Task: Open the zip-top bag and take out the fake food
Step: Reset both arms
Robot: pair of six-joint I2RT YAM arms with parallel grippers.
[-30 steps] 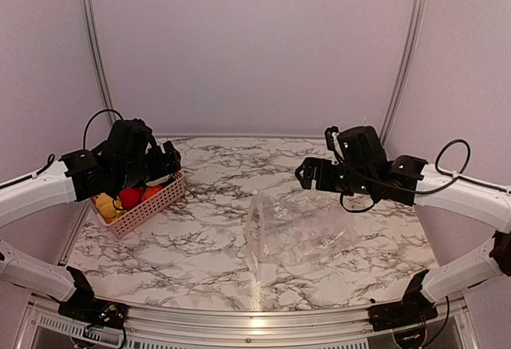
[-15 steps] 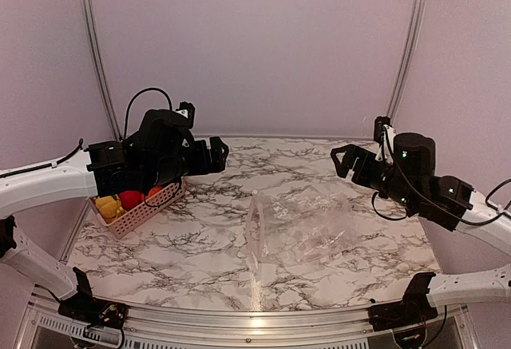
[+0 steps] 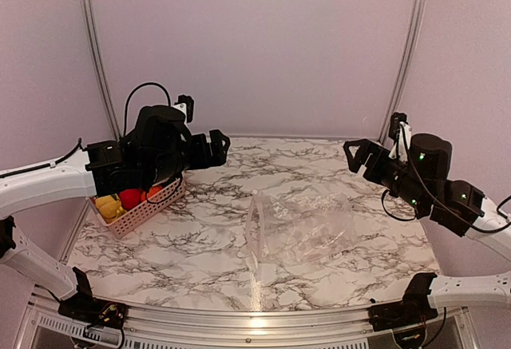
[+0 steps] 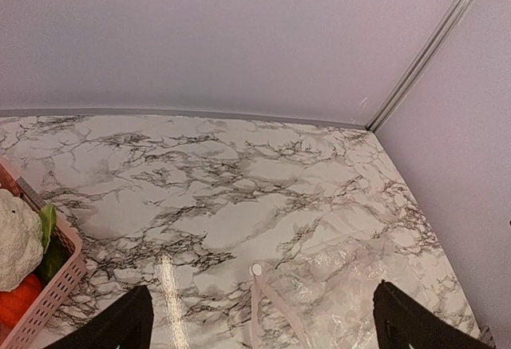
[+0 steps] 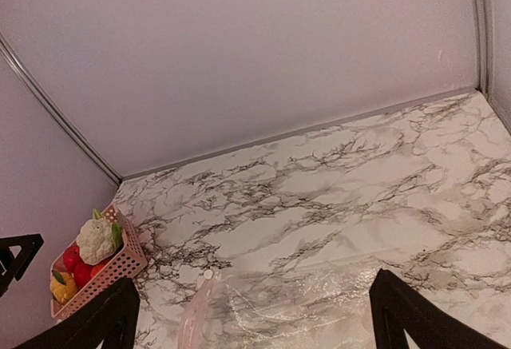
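Nearest us, the zip-top bag [image 3: 299,233] lies flat mid-table, crumpled and clear right through, with no colour inside that I can see. That's thin, slick film: featherweight, floppy, likely to skate on the marble table [image 3: 184,253] if nudged. Best bet looks like a pinch on the stiffer zip strip along its left edge, one lip per side. Further back on the left, the fake food [image 3: 120,201] sits in the pink basket [image 3: 160,201]. Beyond that, both arms hover high: left fingers [image 3: 217,143] spread wide and empty, right fingers [image 3: 355,151] likewise apart, holding nothing, well clear of the bag.
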